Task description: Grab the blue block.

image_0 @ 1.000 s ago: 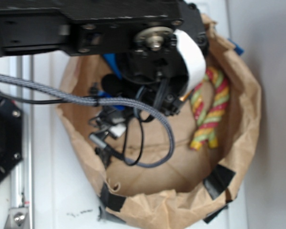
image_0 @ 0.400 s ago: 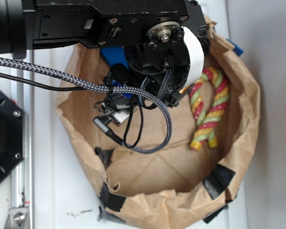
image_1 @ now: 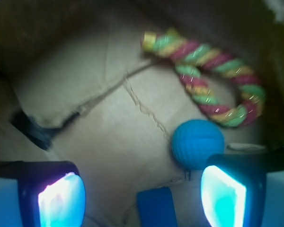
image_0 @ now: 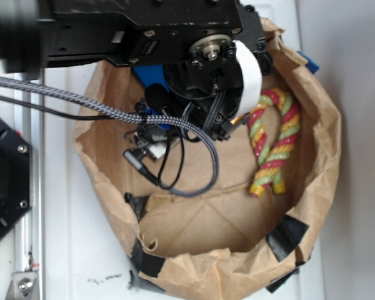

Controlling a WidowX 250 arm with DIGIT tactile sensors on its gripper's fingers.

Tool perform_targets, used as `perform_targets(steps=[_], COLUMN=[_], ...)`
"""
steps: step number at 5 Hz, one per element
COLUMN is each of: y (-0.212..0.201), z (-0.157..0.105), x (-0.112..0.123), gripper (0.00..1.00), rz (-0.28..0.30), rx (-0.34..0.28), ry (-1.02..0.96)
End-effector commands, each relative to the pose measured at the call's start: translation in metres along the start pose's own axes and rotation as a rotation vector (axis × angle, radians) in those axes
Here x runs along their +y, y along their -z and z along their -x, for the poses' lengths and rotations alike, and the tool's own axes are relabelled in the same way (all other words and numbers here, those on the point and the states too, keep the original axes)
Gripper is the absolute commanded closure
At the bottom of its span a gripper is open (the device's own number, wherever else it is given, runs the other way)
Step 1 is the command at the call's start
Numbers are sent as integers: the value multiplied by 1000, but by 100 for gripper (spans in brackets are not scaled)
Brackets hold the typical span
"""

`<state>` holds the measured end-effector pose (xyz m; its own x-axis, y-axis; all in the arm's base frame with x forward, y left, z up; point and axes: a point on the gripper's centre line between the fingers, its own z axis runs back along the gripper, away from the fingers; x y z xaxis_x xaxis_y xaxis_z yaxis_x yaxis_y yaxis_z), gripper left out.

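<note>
The blue block point(image_1: 156, 208) is a flat mid-blue slab on the brown paper floor of the bag. In the wrist view it lies at the bottom edge, between my two fingers and nearer the right one. My gripper point(image_1: 142, 198) is open and empty, hovering above the block. Its fingertips point(image_1: 61, 203) glow cyan. In the exterior view the block point(image_0: 151, 76) shows only as a blue patch under the arm, and the gripper itself is hidden by the wrist point(image_0: 206, 69).
A round teal-blue ball point(image_1: 198, 143) lies just beyond the right finger. A red, green and yellow rope toy point(image_0: 274, 140) curves along the bag's right side. The crumpled brown paper bag point(image_0: 237, 269) walls surround everything. Black tape point(image_1: 31, 127) marks its rim.
The arm has shifted slightly down and left in the exterior view, and more of the blue block shows beneath it. The rope toy has not moved.
</note>
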<state>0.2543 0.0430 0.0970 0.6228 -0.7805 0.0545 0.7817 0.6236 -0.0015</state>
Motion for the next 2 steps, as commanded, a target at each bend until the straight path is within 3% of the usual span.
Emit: perform_targets(steps=[1, 2], y=[21, 29], z=[15, 23], x=[12, 17], gripper=[0, 0], rz=[-67, -50], rx=[39, 29], ry=[27, 48])
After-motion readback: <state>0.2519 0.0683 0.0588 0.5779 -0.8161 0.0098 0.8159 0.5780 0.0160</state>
